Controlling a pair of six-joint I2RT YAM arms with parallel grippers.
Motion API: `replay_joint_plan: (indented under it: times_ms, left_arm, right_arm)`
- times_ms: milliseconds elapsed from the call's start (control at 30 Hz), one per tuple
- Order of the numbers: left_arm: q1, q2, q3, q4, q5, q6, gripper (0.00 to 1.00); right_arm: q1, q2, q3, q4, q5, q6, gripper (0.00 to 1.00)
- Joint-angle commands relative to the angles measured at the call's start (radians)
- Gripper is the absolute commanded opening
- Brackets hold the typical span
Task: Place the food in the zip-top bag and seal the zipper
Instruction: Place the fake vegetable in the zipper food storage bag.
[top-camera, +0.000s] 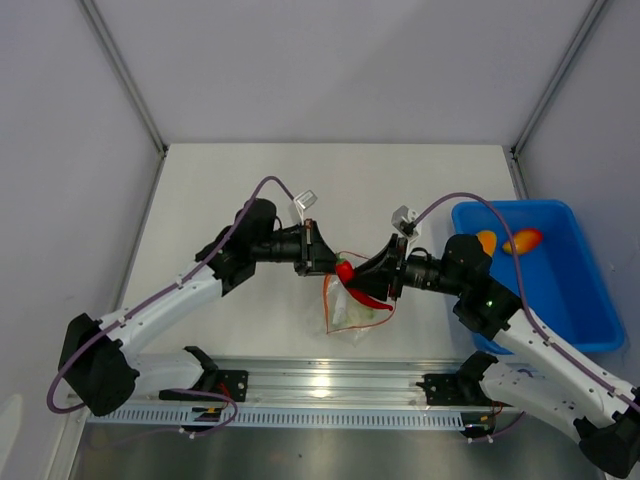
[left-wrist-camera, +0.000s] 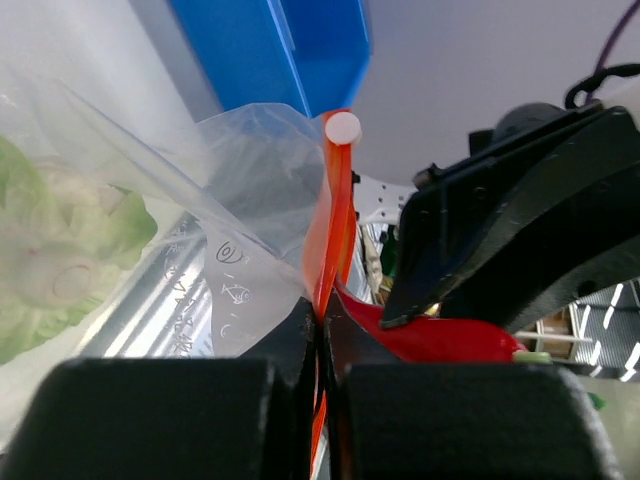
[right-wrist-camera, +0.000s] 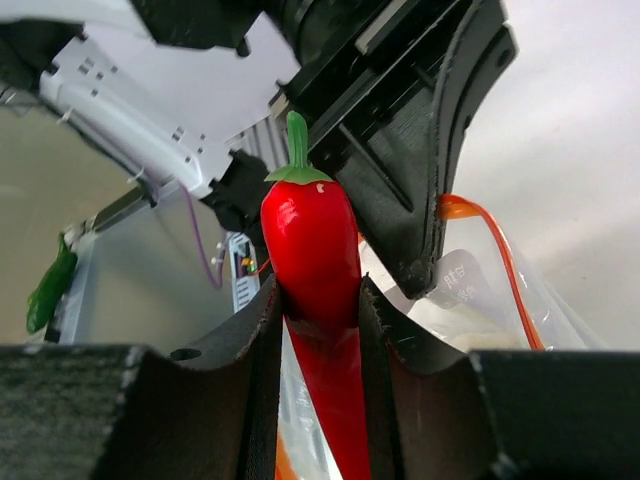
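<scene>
Tip of chili pepper (right-wrist-camera: 312, 250) visible in top view

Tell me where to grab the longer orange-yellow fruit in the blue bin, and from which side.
Take the fruit across its narrow middle, straight down from above. It lies flat on the floor of the blue bin, its long axis roughly left to right in the top view, and the bin's walls probably block a sideways claw.

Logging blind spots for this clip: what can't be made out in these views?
Top view: zip-top bag mouth lies under the left gripper and right gripper, so whether the red chili pepper tip is inside is hidden.
Right wrist view: the chili's lower end is cut off by the bottom edge.
Left wrist view: pale green food in the bag is blurred, cut by the left edge.
</scene>
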Motion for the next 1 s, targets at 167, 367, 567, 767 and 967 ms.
replay_joint_plan:
  times_ms: [167,367,567,767,967]
  left_arm:
    - [-0.002,-0.082,-0.042,0.134,0.119,-0.082,0.0]
    - [-0.002,-0.118,-0.039,0.114,0.122,-0.073,0.01]
    - [0.0,-0.146,-0.051,0.139,0.116,-0.082,0.01]
    - [-0.002,-0.171,-0.069,0.15,0.101,-0.079,0.01]
    - [0.0,-0.177,-0.066,0.141,0.098,-0.076,0.01]
  right_arm:
    - [0.038,-0.013,-0.044,0.158,-0.164,-0.066,0.0]
    - [0.064,-0.056,-0.076,0.087,-0.158,-0.093,0.1]
    - [0.069,-0.108,-0.098,0.006,-0.123,-0.093,0.53]
    - [0.072,-0.145,-0.049,-0.133,-0.043,-0.092,0.76]
    - [0.073,-0.143,-0.006,-0.215,0.018,-0.112,0.77]
